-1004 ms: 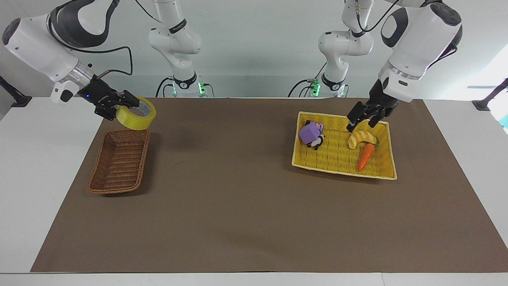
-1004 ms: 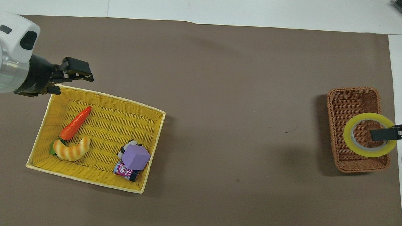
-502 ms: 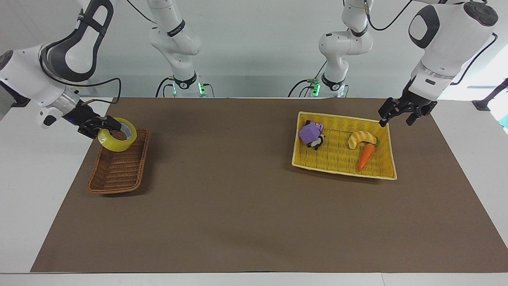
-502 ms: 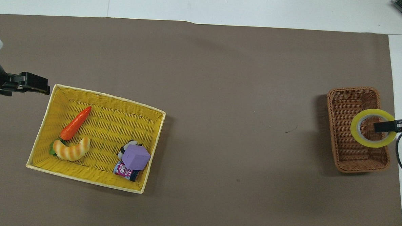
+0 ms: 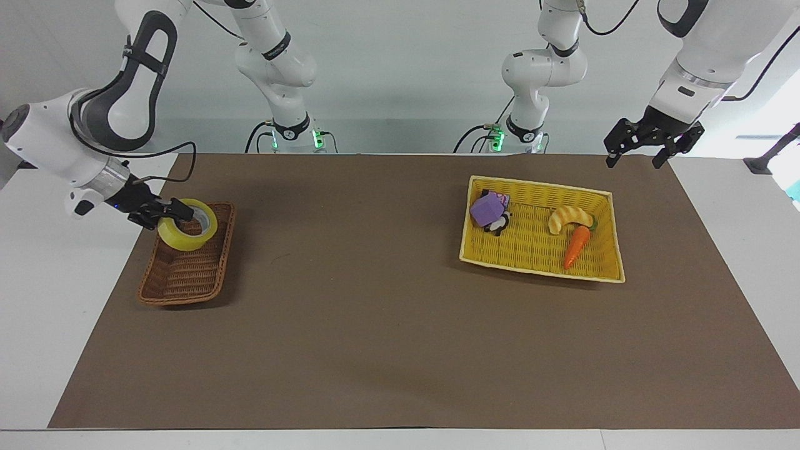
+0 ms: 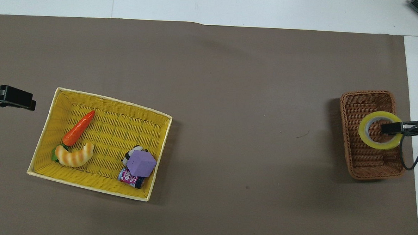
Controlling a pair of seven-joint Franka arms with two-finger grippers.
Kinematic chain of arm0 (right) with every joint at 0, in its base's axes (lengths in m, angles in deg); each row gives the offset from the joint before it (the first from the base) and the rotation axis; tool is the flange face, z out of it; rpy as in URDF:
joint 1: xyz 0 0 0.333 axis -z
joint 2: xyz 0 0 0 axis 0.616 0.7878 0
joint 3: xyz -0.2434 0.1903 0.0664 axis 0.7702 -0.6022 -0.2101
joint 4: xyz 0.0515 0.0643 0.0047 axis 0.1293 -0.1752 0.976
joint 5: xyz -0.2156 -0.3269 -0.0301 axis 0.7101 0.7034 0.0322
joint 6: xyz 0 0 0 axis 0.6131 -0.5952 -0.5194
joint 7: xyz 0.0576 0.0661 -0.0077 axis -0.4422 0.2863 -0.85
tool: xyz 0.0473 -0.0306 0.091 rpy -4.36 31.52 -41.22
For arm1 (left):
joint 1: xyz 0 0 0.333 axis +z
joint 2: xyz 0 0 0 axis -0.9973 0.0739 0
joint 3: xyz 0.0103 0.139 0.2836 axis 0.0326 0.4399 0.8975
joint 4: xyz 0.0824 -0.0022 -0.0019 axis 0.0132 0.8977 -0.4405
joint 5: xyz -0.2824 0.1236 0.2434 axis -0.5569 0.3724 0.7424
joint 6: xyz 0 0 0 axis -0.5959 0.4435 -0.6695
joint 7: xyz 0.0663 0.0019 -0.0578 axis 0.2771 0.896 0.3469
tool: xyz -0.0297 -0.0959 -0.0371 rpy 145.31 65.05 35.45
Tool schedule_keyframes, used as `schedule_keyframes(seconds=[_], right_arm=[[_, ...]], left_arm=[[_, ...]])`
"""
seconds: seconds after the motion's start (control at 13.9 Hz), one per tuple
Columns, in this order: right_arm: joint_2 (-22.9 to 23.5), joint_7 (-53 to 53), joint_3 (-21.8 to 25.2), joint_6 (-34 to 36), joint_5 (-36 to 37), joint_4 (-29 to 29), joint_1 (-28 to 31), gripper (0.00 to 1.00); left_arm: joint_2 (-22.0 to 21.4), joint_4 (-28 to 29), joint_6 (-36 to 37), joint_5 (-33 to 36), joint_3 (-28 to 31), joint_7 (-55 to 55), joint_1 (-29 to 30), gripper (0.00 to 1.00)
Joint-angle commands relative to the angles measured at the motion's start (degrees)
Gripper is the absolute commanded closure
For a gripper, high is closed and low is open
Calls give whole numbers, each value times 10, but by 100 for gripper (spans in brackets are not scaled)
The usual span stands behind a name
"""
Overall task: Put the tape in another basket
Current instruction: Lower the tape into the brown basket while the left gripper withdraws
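The right gripper (image 5: 167,214) holds the tape (image 5: 187,232) with its fingers closed on the wall of the ring, one finger reaching into the hole, and the arm comes in from the right arm's end of the table. The tape is low over the brown basket (image 5: 187,270), about midway along this basket's length; in the overhead view the tape (image 6: 380,130) lies flat with its hole upward, over the side of the basket (image 6: 367,156) that faces the table edge at the right arm's end. I cannot tell if the roll already touches the basket floor or its rim. The brown basket stands on the brown mat (image 5: 375,325), close to the mat's edge at the right arm's end. The left gripper (image 5: 644,150) is up in the air with its fingers spread wide and holds nothing; it is over the middle of the mat's edge at the left arm's end, just outside the yellow basket (image 5: 609,275). In the yellow basket lie a carrot (image 5: 576,245), a croissant (image 5: 567,217), a purple cube (image 5: 486,209) and a small panda figure (image 5: 499,226) beside the cube
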Motion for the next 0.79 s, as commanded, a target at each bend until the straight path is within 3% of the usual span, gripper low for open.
schedule_keyframes(seconds=[0.0, 0.36, 0.57, 0.72], right_arm=[[-4, -22, -6, -38, 4, -4, -6, 100], [27, -10, -6, -50, -7, -12, -2, 100], [45, 74, -6, -54, -7, -14, 11, 100], [56, 97, -6, -55, -7, -17, 21, 95]], left_arm=[[-10, 7, 5, 11, 0, -22, 1, 0], [10, -49, 69, 36, 3, -67, 1, 0], [2, -32, 42, 33, 3, -68, 0, 0], [0, -28, 38, 33, 3, -64, 1, 0]])
